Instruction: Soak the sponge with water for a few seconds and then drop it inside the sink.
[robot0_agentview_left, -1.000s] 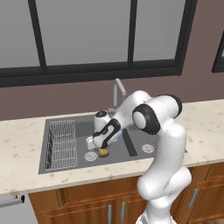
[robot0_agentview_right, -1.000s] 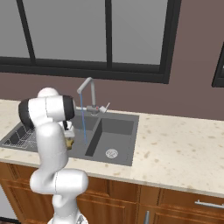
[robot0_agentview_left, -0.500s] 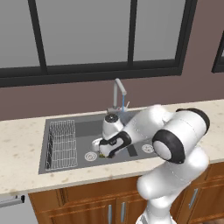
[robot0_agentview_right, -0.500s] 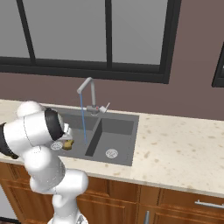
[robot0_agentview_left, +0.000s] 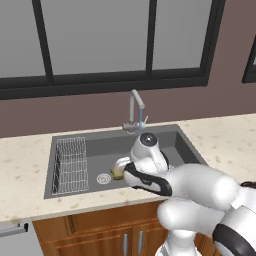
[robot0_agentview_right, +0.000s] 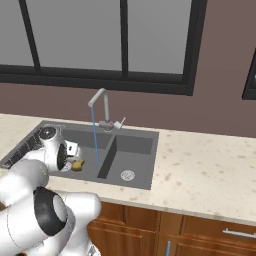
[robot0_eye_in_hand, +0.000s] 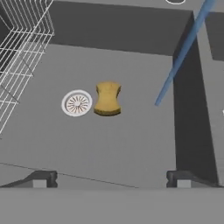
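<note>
In the hand view, going from the left, the wire rack (robot0_eye_in_hand: 19, 48) fills the upper-left corner at about 10 o'clock, standing in the left basin of the sink (robot0_eye_in_hand: 131, 144). Next comes the round silver drain (robot0_eye_in_hand: 77, 103), a little left of centre, and the sponge (robot0_eye_in_hand: 107, 99) lies flat on the basin floor just beside it at its 3 o'clock, nothing holding it. Further right, the water (robot0_eye_in_hand: 181, 54) runs as a thin blue stream from 1 o'clock down toward the centre and meets the floor near the divider between the 2 basins, apart from the sponge. The gripper (robot0_eye_in_hand: 111, 179) is spread wide, its 2 dark fingertips (robot0_eye_in_hand: 41, 178) far apart at 7 and 5 o'clock with nothing between them, above the basin floor. In the left base view the rack (robot0_agentview_left: 71, 165) again sits at the left, then the drain (robot0_agentview_left: 104, 178), then the sponge (robot0_agentview_left: 117, 173) at its 3 o'clock, partly covered by the robot's hand, with the faucet (robot0_agentview_left: 135, 107) at 12 o'clock behind the sink. In the right base view the sponge (robot0_agentview_right: 77, 164) shows on the floor of the left basin, right beside the hand, and the water (robot0_agentview_right: 94, 135) falls at its 2 o'clock from the faucet (robot0_agentview_right: 100, 102).
</note>
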